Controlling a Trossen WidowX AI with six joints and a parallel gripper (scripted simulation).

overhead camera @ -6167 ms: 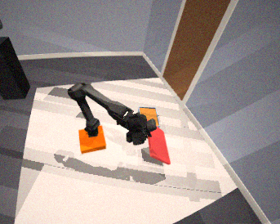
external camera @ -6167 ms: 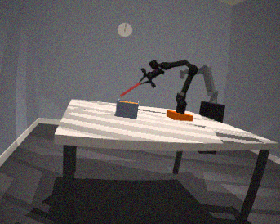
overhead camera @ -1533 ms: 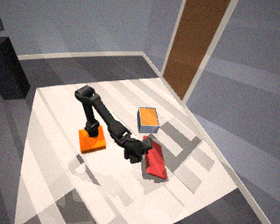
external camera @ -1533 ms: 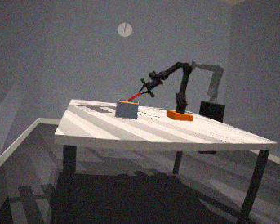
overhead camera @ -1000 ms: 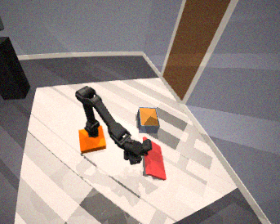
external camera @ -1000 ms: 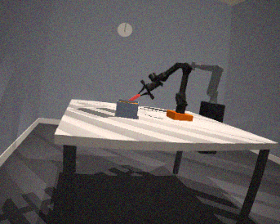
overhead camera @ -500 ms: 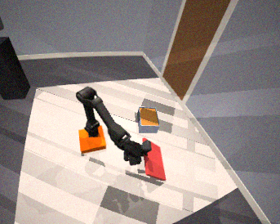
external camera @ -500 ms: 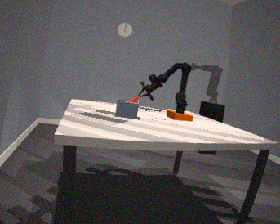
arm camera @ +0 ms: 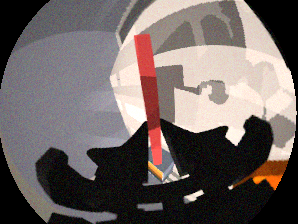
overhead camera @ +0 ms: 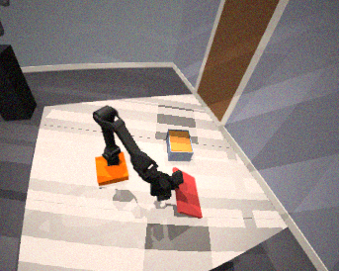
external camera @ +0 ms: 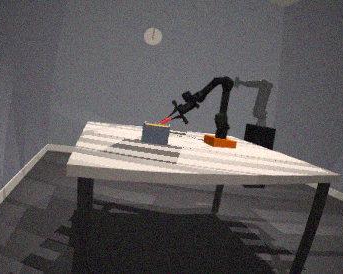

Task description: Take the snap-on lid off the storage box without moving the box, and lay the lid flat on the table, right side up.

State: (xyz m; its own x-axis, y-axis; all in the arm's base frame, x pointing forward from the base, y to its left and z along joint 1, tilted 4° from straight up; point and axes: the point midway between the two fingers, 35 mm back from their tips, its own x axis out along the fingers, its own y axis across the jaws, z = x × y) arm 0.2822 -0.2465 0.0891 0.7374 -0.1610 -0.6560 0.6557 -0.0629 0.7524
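An orange square base block [overhead camera: 111, 169] anchors the black jointed arm [overhead camera: 129, 148] on the pale striped table [overhead camera: 78, 232]. The black parallel-jaw gripper [overhead camera: 171, 185] pinches 1 edge of the flat red rectangular lid [overhead camera: 188, 194], holding it above the table. The grey open storage box with orange interior [overhead camera: 179, 144] stands just beyond.

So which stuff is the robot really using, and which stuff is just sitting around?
Using:
- red lid, pinched in the hand, up off the table
- storage box, open

Just there:
- orange block under the arm
- wall clock
- brown door
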